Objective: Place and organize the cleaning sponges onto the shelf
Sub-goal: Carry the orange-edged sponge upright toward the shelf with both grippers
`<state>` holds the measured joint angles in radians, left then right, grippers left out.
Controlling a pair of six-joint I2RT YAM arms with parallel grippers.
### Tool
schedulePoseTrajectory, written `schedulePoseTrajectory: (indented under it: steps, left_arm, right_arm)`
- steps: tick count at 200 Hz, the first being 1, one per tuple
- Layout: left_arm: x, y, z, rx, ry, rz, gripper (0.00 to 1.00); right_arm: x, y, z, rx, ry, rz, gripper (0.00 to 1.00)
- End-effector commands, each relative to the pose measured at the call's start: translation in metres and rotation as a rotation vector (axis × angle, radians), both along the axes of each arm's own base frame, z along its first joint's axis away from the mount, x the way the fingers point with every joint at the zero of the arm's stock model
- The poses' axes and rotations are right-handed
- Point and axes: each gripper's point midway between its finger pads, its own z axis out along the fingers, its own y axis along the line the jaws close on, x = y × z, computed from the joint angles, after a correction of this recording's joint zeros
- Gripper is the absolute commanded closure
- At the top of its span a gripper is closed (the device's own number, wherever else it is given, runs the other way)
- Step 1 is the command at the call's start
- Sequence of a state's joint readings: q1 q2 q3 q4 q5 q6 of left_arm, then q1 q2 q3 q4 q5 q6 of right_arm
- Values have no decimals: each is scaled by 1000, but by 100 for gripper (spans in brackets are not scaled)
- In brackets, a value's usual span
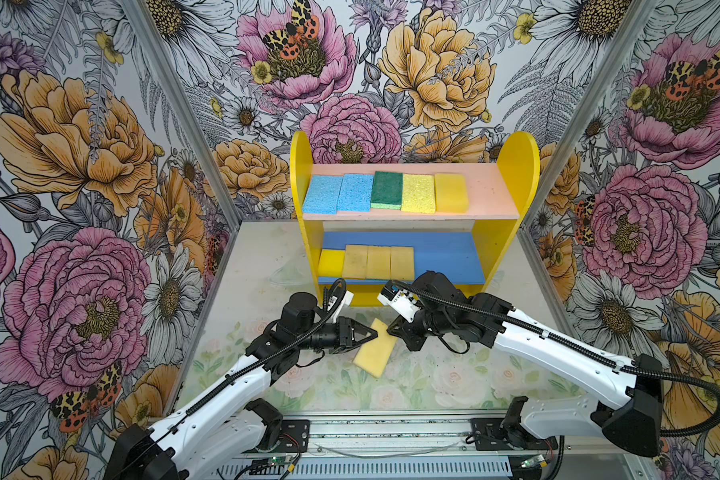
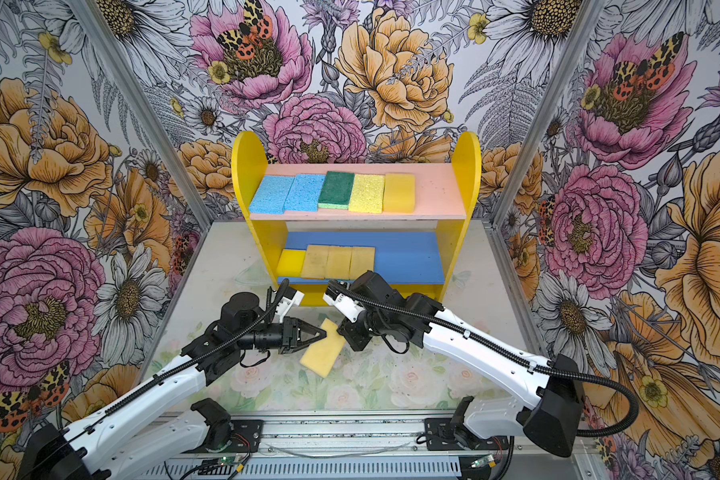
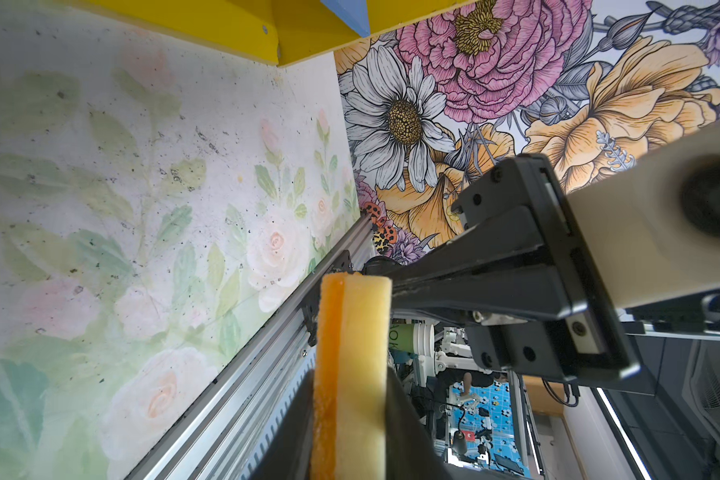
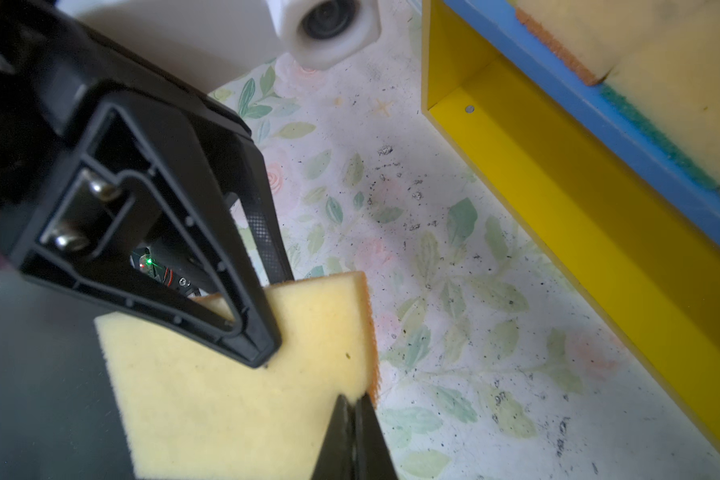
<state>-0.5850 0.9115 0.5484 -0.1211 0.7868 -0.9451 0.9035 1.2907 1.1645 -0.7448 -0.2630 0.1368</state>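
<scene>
Tan-yellow rectangular foam sponge (image 1: 374,353) hangs tilted above the floral bench (image 1: 433,374), clamped in the left end effector (image 2: 323,333); the right end effector (image 4: 352,405) is shut and only touches its edge, probably a handover; beyond both, the yellow wooden shelf (image 1: 516,166) offers bare blue lower board (image 1: 445,253).

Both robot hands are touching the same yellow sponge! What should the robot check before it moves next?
1. Is the left gripper clamped on the held sponge? Ok, both faces are squeezed in the left wrist view.
2. Is the right gripper pinching a corner? No, it is shut and only touches the edge.
3. Is the held sponge clear of the table? Ok, it hangs in the air.
4. Is there room on the blue lower board? Ok, it is bare beside the lower row of sponges.
5. Is that row lying flat? Ok.
</scene>
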Motion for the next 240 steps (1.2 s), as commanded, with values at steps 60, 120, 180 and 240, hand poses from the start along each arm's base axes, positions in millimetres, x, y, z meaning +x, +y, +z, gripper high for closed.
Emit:
schedulePoseTrajectory:
  steps: [60, 120, 180, 240]
  left_arm:
    - [18, 6, 2, -18, -24, 104, 85]
    - [66, 58, 32, -124, -159, 603, 84]
    - [64, 72, 50, -194, -236, 700, 84]
    - [58, 66, 53, -212, -236, 655, 83]
  right_arm:
    - [24, -11, 43, 104, -5, -232, 53]
    - [16, -13, 58, 434, 304, -553, 41]
    - [-8, 16, 52, 468, 355, -504, 38]
    - [-5, 40, 45, 456, 353, -468, 39]
